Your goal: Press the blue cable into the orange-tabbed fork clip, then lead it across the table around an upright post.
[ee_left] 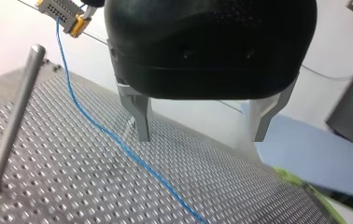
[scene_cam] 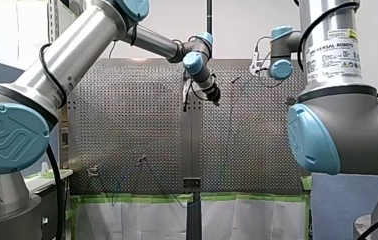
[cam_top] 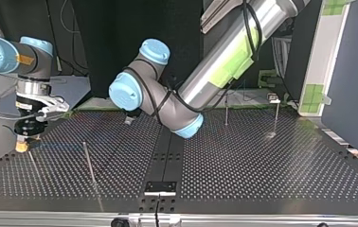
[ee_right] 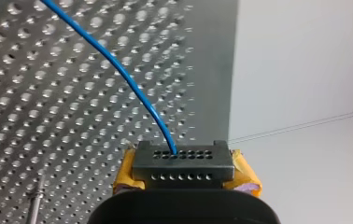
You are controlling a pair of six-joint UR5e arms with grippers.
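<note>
So my right gripper [ee_right: 184, 176] has its yellow pads [ee_right: 245, 175] clamped on the connector [ee_right: 184, 163], and the cable [ee_right: 118, 70] runs from it across the table [ee_left: 72, 186] past 1 post [ee_left: 13, 116]. My left gripper [ee_left: 201, 137] has its fingers wide apart over the table.

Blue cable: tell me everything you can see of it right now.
The blue cable is thin and looks slightly twisted. One end enters a hole in a grey perforated block clamped between my right gripper's yellow pads. From there it drops to the perforated table and seems to lie across it, passing beside, not between, my left gripper's open fingers, apart from the upright post. Its other end is out of view.
</note>
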